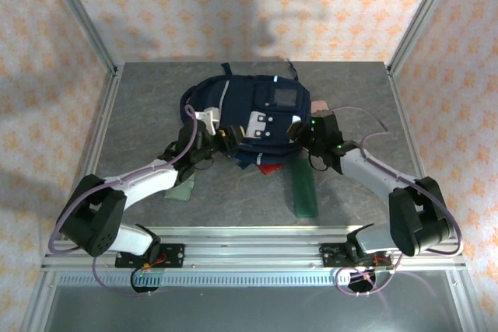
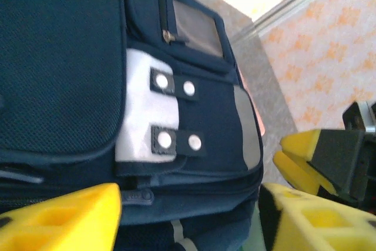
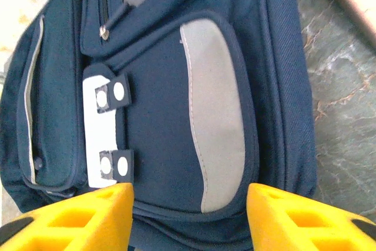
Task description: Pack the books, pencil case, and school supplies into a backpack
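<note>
The navy backpack [image 1: 249,106] lies flat mid-table, front patches up. My left gripper [image 1: 226,139] hovers at its near left corner, jaws apart over the lower seam and zip pull [image 2: 106,197]. At the near right corner my right gripper [image 1: 299,131] also stands open, its yellow fingers [image 3: 88,216] straddling the grey stripe [image 3: 217,116]. Neither holds anything. A pink corner [image 1: 317,106], apparently the pencil case, peeks out at the backpack's right side. The red square [image 1: 270,167], slim dark green rectangle [image 1: 305,188] and pale green wallet [image 1: 180,190] lie on the table. No book is plainly visible.
Dark blue edges [image 1: 245,161] stick out under the backpack's near end. Straps [image 1: 226,70] trail toward the back wall. Metal frame posts [image 1: 105,114] and rails border the grey table on both sides, with bare tabletop [image 1: 373,114] right of the backpack.
</note>
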Tool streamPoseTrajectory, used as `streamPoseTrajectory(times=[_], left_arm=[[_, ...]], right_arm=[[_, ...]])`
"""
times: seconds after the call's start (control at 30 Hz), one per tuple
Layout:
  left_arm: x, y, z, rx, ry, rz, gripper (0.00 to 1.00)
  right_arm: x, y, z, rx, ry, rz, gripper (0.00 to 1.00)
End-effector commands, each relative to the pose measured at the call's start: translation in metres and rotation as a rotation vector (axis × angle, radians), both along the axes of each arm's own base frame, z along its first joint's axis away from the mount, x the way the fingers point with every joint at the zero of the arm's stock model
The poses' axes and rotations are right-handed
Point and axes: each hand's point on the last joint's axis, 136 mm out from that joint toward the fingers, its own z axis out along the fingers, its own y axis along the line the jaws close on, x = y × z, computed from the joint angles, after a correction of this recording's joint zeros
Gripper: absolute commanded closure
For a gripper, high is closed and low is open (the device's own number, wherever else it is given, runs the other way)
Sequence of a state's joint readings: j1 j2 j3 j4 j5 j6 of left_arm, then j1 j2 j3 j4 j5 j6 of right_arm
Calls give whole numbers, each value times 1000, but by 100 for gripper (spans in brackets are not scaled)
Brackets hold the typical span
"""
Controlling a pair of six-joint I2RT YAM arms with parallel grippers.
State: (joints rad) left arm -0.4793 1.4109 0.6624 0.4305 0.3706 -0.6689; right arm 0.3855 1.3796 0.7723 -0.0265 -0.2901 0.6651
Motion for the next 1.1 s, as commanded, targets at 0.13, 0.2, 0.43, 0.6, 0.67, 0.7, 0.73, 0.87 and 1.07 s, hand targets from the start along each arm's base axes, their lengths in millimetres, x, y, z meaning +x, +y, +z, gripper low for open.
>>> streamPoseTrajectory(times=[0.13, 0.2, 0.43, 0.6, 0.67, 0.7, 0.73, 0.87, 1.07], left_arm=[[3, -15, -23, 113, 3, 4, 50], [1, -17, -33, 129, 11, 5, 55], [-5, -10, -52, 153, 51, 25, 65], [-11, 12, -27, 131, -10, 118, 58], [-16, 27, -22, 137, -18, 179, 51], [-17, 34, -23, 145, -13, 206, 50], [-19, 42, -24, 157, -3, 237, 50], [-26, 71, -30, 152, 46, 335, 43], [-31, 94, -44, 131, 96, 384, 45]], right_arm=[[7, 11, -9, 30, 39, 29, 51], [8, 13, -13, 31, 53, 31, 51], [20, -4, -13, -68, 58, -43, 55], [21, 16, 35, -11, -59, -3, 55], [21, 38, 42, 55, -67, 65, 54], [20, 50, 43, 82, -62, 101, 53], [20, 63, 42, 102, -54, 135, 52], [17, 116, 37, 142, -28, 250, 49], [35, 115, 13, 49, 14, 140, 55]])
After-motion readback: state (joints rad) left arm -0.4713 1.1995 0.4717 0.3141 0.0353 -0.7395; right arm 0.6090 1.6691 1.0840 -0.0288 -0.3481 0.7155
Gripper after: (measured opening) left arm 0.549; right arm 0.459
